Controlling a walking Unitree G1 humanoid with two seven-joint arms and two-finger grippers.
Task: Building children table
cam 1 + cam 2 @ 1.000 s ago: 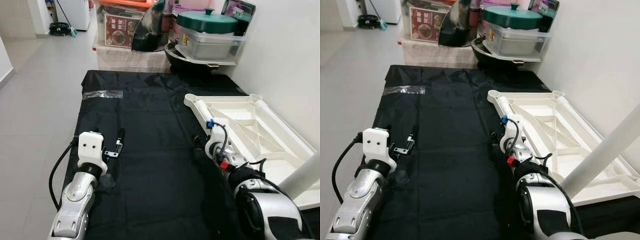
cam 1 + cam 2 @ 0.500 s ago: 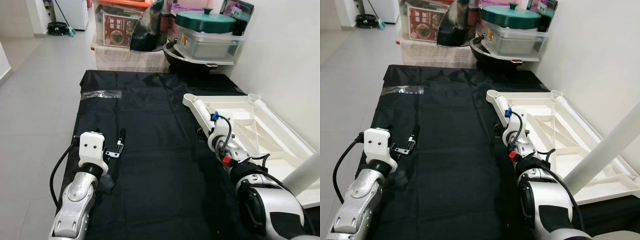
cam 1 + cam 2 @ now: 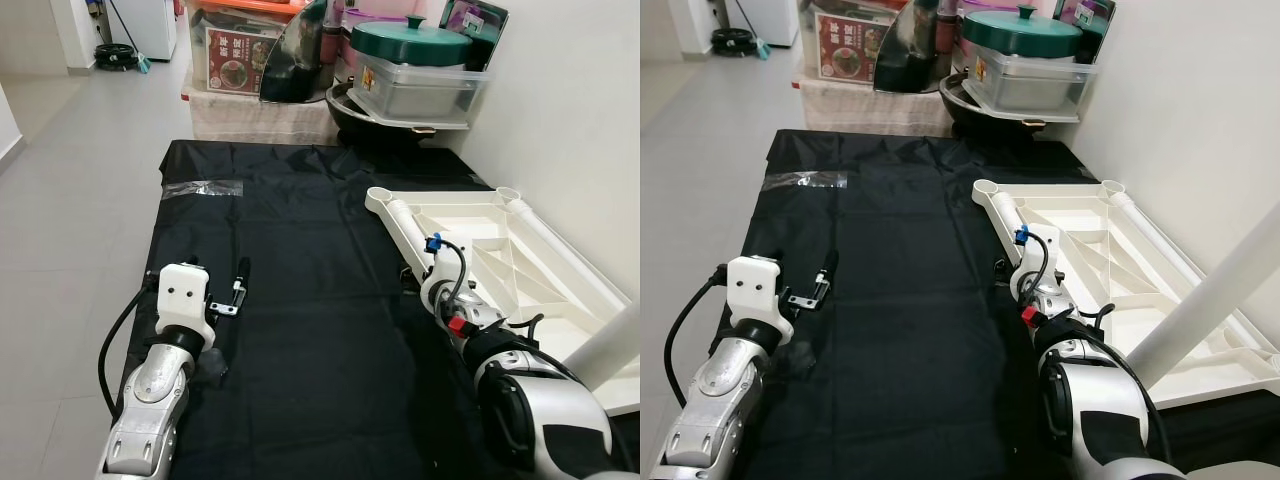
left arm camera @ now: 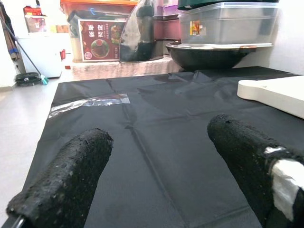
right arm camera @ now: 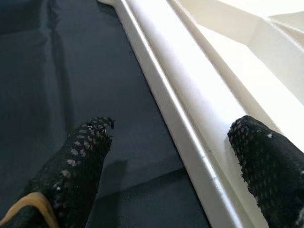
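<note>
A white plastic tabletop (image 3: 520, 262) lies upside down on the right side of a black sheet (image 3: 300, 300) spread over a table. A white table leg (image 3: 1212, 295) slants across the near right corner. My right gripper (image 5: 166, 161) is open low over the sheet, with one finger (image 5: 76, 166) above the black fabric and the other (image 5: 266, 161) over the tabletop's long rim (image 5: 185, 109). On the left, my left gripper (image 4: 156, 161) is open just above the sheet with nothing between its fingers (image 3: 240, 277).
Stacked storage boxes (image 3: 240, 55), a dark wok (image 3: 385, 118) and a green-lidded pot (image 3: 412, 42) crowd the far end of the sheet. A white wall (image 3: 570, 120) runs along the right. Grey tiled floor (image 3: 70, 200) lies to the left. A clear tape strip (image 3: 205, 187) sticks to the sheet.
My right gripper has shifted only slightly and straddles the tabletop's rim. The left arm has stayed where it was.
</note>
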